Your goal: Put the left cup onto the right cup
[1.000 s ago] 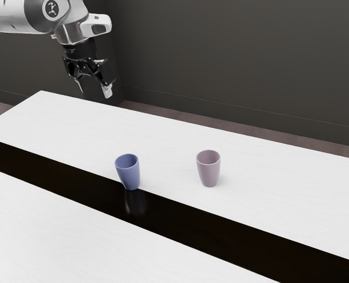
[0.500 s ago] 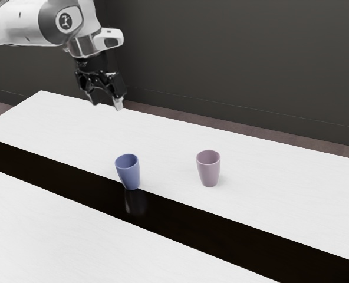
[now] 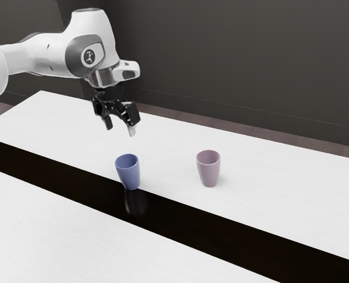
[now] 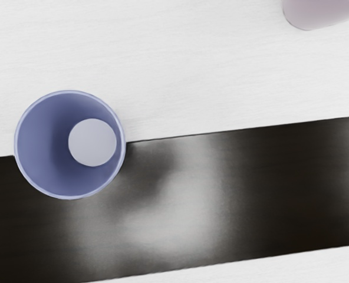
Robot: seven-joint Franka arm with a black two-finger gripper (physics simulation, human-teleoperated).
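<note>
The pincer (image 3: 121,126) hangs in the air in the upper left of the exterior view. Its two black fingers are spread wide and there is nothing between them. It points down at the tabletop (image 3: 280,177). The white arm (image 3: 39,56) comes in from the exterior view's left edge.

Just below the pincer, near the middle of the frame, stands the blue cup (image 3: 128,171). It is upright, with its mouth open to the top. It sits right at the edge of a wide black stripe (image 3: 221,236) that runs across the white tabletop.

In the wrist view the blue cup (image 4: 45,141) is seen from above, so you can look inside it.

The pale purple cup (image 3: 208,167) stands upright on the white part, at the exterior view's right of the blue cup. The two cups are apart.
</note>
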